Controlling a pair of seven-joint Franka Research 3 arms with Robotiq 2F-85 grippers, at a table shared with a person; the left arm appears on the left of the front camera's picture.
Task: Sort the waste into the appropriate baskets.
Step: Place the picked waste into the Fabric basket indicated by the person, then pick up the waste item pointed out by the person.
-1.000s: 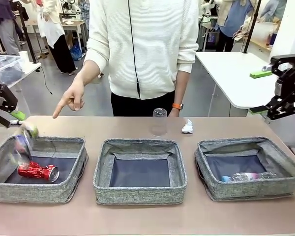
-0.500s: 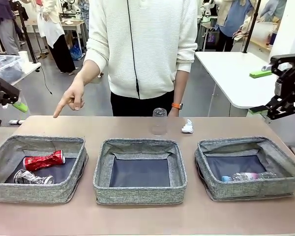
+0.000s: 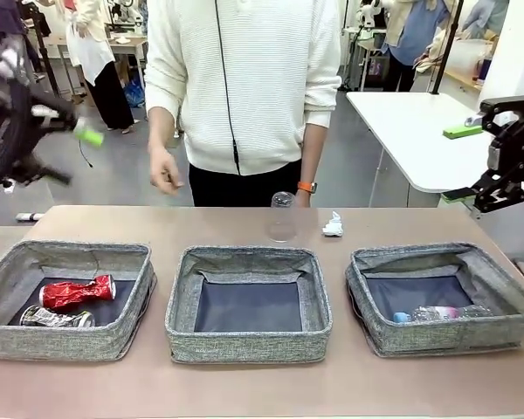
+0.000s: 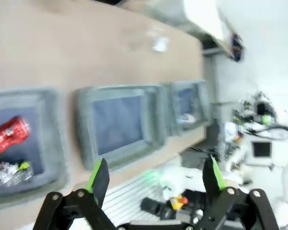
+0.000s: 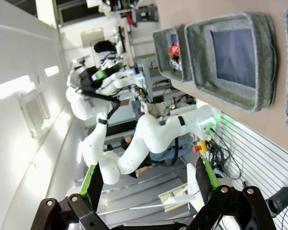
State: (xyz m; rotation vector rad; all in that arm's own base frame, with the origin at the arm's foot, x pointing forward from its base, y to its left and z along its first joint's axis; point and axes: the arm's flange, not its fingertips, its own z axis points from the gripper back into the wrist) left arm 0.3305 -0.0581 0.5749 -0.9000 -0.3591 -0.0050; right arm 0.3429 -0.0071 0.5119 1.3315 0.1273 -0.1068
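Two cans (image 3: 70, 293) well below left hand (image 3: 75, 157)

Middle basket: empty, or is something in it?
Empty. The middle basket shows bare dark lining; the red can lies in the left basket, the bottle in the right basket.

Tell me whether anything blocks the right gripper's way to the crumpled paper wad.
Nothing visible does. The crumpled paper wad lies on bare table, apart from the clear plastic cup to its left; the right gripper hangs open off to the right.
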